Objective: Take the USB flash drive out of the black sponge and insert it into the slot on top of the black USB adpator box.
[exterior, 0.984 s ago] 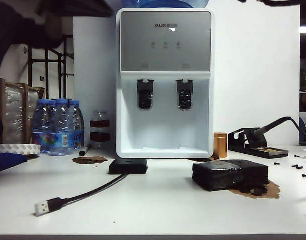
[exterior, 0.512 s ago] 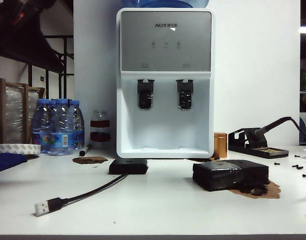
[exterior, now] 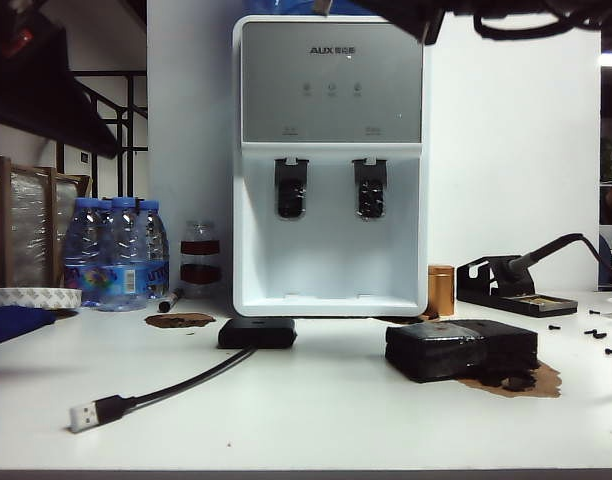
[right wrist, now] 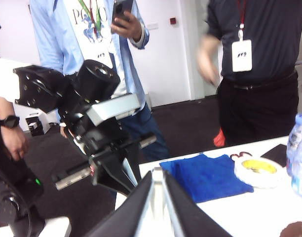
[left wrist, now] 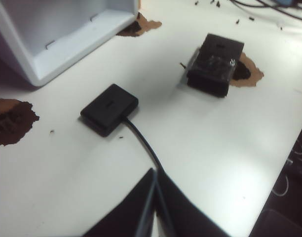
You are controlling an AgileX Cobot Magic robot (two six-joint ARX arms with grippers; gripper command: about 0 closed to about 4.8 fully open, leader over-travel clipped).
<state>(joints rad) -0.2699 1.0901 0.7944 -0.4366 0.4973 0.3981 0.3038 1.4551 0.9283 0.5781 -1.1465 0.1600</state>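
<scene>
Exterior: the box (exterior: 257,333) sits just before the dispenser (exterior: 331,165), the sponge (exterior: 462,349) to its right. Left wrist: left gripper (left wrist: 155,174) clenched, empty, above the box's cable (left wrist: 141,141); drive (left wrist: 231,62) out of the sponge. Right wrist: right gripper (right wrist: 158,174) clenched on the drive, aloft

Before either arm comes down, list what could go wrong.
1. The USB flash drive is tiny on the crumbly black sponge; the shut left gripper and shut right gripper could miss it or drag the block.
2. The black USB adpator box lies loose; insertion pressure may slide it.
3. Its cable could snag.
</scene>
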